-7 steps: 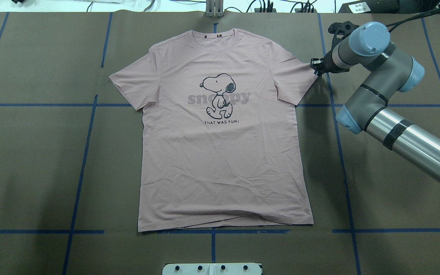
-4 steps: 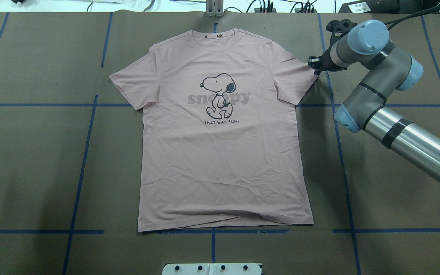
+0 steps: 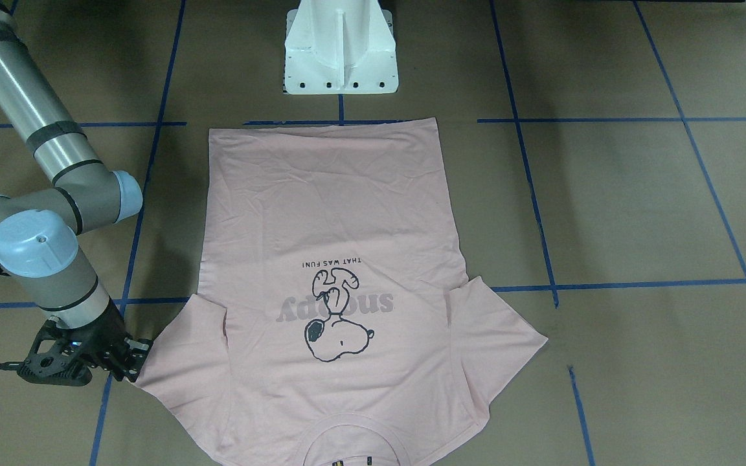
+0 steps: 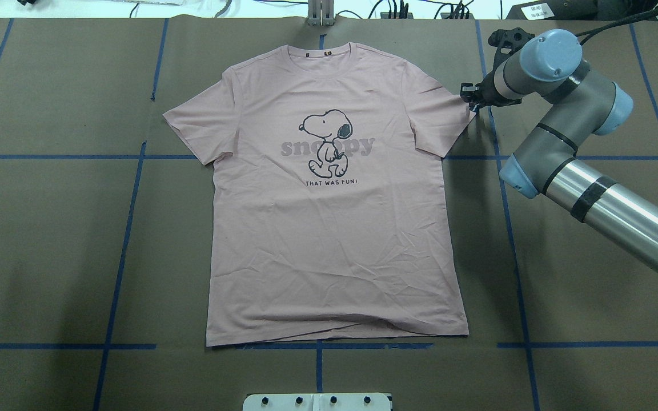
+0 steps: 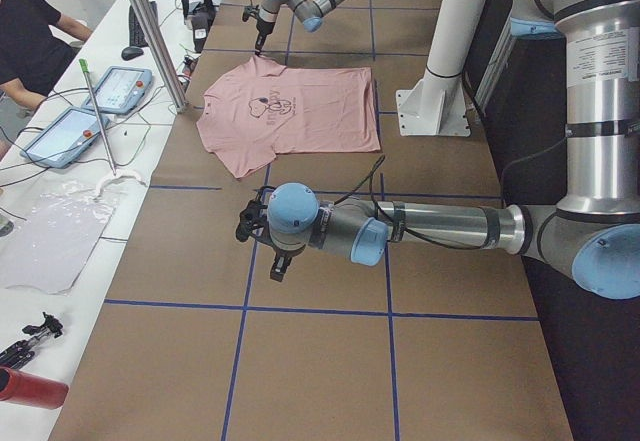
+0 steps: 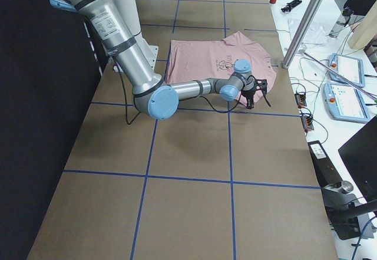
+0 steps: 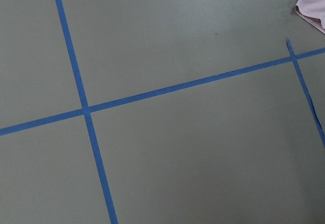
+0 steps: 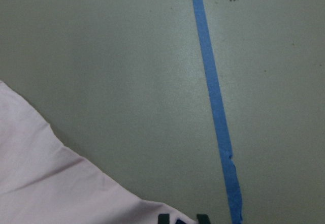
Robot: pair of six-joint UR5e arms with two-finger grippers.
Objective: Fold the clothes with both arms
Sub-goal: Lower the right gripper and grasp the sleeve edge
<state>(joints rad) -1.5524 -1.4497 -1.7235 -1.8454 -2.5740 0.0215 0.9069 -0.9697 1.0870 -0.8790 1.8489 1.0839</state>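
Pale pink T-shirt (image 4: 329, 228) lying flat and print-up on the brown-papered bench (image 4: 49, 228), collar toward the far edge from the robot and hem just short of a blue tape line (image 4: 129, 228) of the grid that divides the surface. The white pedestal base (image 3: 340, 45) stands just beyond the hem, apart from the cloth. The right arm (image 4: 592, 188) reaches across the bench's right half, and its right hand (image 4: 468, 97) sits low at the outer tip of the sleeve on that side. In the right wrist view two dark fingertips (image 8: 163, 218) show at the sleeve's hem with a narrow gap between them, but whether they pinch the fabric cannot be told. The left arm (image 5: 420, 226) stretches over bare paper well apart from the shirt. Its left hand (image 5: 250, 229) appears only from the side, so its opening cannot be judged. Along the operators' side stand a metal post (image 5: 150, 31), two control tablets (image 5: 125, 86), a seated person (image 5: 30, 31) and a red bottle (image 5: 30, 388).
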